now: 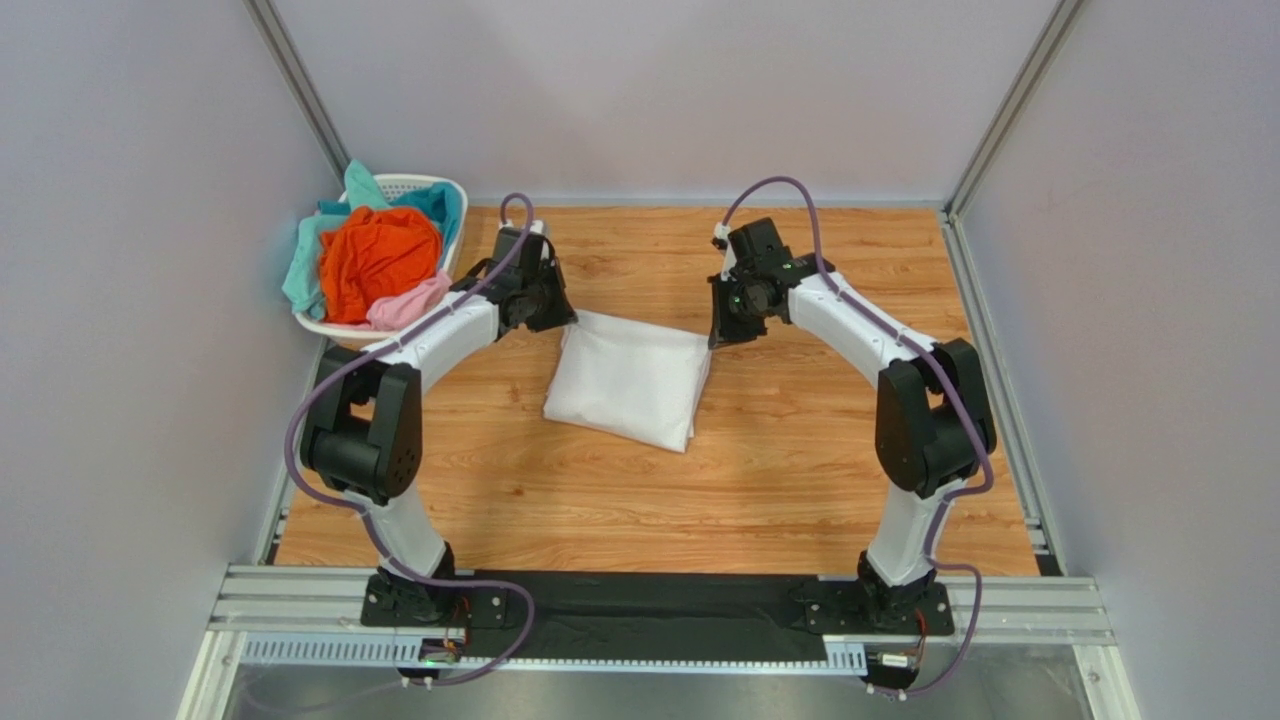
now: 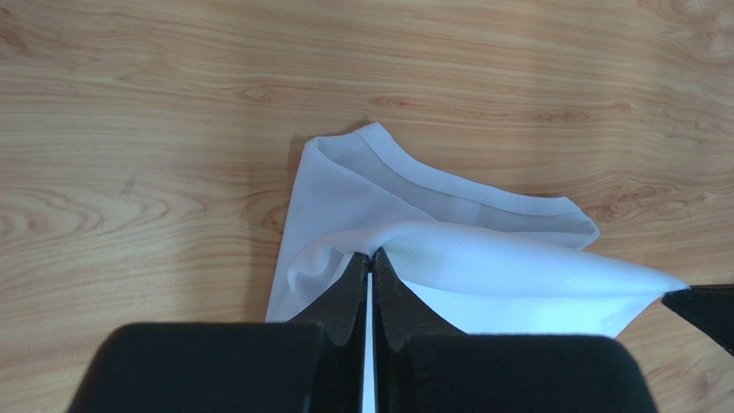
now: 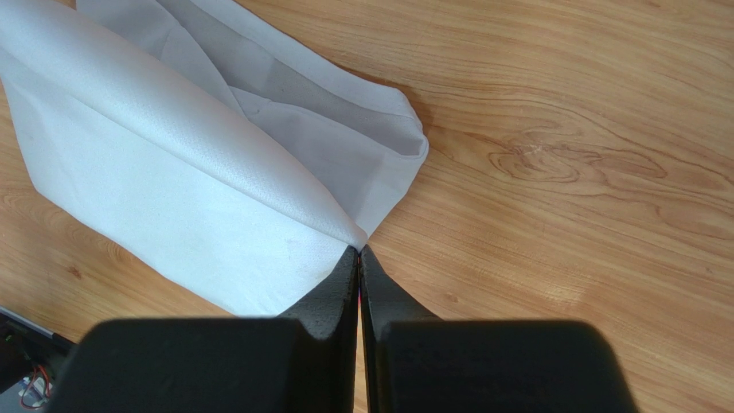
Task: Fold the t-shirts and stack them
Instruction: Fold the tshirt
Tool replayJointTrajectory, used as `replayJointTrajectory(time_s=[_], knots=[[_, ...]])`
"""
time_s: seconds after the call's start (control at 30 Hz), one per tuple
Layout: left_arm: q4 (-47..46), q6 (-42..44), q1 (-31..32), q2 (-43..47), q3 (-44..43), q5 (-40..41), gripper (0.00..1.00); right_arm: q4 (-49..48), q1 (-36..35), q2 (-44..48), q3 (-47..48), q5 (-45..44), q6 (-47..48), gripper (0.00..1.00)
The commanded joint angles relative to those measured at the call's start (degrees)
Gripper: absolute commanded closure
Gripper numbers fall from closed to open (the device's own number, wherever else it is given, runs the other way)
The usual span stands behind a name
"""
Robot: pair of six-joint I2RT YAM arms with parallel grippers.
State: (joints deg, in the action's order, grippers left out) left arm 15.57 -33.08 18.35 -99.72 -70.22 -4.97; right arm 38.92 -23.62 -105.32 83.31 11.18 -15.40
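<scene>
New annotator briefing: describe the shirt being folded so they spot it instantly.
Go to the wooden table, centre. The white t-shirt lies there, its far corners pinched in the left claw and right claw. It alone is white; the coloured shirts sit in the basket at far left.

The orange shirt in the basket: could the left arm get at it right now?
Probably not straight away: the left pincer is shut on a corner of the white t-shirt and would have to let go first. Otherwise the way looks free: the basket with the orange shirt stands close beside that arm.
</scene>
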Motion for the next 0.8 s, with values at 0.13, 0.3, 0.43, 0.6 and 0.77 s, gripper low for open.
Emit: replayJointTrajectory(time_s=[0.13,0.3,0.43,0.6,0.77], knots=[[1.12,3.99,-0.77,-3.72,-4.75,-2.50,1.00,-1.74,1.38,-3.40,3.88,-0.46,-0.25,0.99],[0.78,3.55,-1.21,-5.22,-5.11,-2.32,0.97,-3.14,1.47,-6.12,5.46,-1.15,-1.21,0.97],[2.09,3.38,-1.39,-5.83,-6.34,-2.32,0.86,-3.32,1.47,-7.27,6.77,-2.04,-2.09,0.82],[4.64,1.97,-1.39,-2.50,-5.82,-0.57,0.01,-2.53,1.47,-5.52,6.96,1.37,-2.09,0.52],[4.91,1.35,-1.39,4.95,-1.69,-0.30,0.00,-3.41,1.12,-0.16,2.04,3.93,-2.53,0.00]])
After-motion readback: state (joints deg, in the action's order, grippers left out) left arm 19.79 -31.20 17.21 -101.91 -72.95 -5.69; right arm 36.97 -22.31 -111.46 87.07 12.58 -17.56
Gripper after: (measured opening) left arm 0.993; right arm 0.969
